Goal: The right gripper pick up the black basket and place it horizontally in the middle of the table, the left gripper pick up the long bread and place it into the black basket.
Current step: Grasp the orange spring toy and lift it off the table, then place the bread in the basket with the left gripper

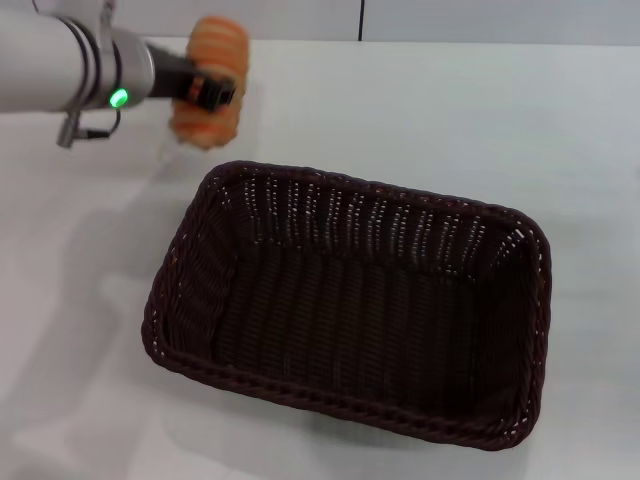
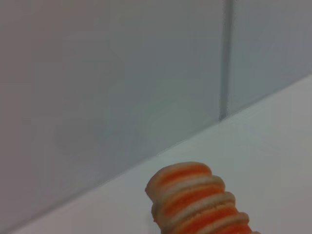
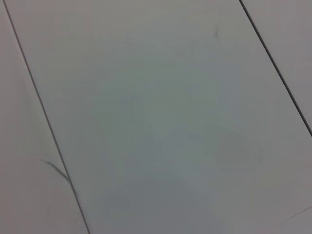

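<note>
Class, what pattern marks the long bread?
Orange and cream crosswise stripes on the long bread, clearest in the left wrist view.

Grey wall panels (image 1: 480,20) run along the far edge behind the work surface, split by 1 dark vertical seam (image 1: 361,20). Left wrist view: same kind of panel (image 2: 112,78) fills most of the frame, with a dark seam (image 2: 225,58) between 2 panels. Right wrist view: only flat grey panelling (image 3: 161,117), crossed by 2 thin dark diagonal seams, 1 at (image 3: 44,117) and 1 at (image 3: 275,68); a faint dark scuff (image 3: 58,170) sits on the first.
</note>
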Controlling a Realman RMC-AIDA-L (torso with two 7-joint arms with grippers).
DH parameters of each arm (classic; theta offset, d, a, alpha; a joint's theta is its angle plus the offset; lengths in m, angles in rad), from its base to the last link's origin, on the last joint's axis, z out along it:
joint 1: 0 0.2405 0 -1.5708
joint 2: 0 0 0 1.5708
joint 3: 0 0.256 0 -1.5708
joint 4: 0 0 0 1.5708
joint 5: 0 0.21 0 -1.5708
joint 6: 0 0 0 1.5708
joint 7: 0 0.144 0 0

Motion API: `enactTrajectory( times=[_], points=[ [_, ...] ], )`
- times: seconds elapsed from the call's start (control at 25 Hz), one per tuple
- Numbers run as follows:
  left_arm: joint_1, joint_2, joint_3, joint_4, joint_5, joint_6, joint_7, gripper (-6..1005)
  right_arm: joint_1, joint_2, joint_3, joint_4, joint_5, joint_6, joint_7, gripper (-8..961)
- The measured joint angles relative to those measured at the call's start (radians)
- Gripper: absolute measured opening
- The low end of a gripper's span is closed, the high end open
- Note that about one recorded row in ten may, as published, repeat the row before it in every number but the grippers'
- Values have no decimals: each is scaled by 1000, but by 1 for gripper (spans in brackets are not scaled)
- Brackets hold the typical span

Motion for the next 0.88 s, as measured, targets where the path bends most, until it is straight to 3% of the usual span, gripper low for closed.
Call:
enactTrajectory(
  times=[0.04,0.2,0.24,0.28,0.4,0.44,0.6,0.84,0.88],
  points=[
    [53,1,-26,-130,-86,-53,104,527,-2,0,0,-2,0,-2,0,795],
    [96,2,-76,-255,-187,-142,219,506,-3,0,0,-3,0,-2,1,795],
    [136,4,-157,-400,-319,-300,347,496,-3,0,0,-5,0,-3,1,795],
    [136,4,-157,-400,-319,-300,347,486,-3,0,0,-5,0,-3,1,795],
    [155,4,-265,-495,-495,-524,481,455,-3,0,0,-5,0,-4,2,795],
    [157,4,-329,-510,-592,-646,547,448,-3,0,0,-5,0,-4,2,795],
    [157,4,-384,-489,-681,-771,622,420,2,0,0,-4,0,-4,2,795],
    [143,6,-404,-345,-714,-816,705,365,15,0,1,-5,0,-4,2,794],
    [143,6,-404,-345,-714,-816,705,395,15,0,1,-5,0,-4,2,794]
  ],
)
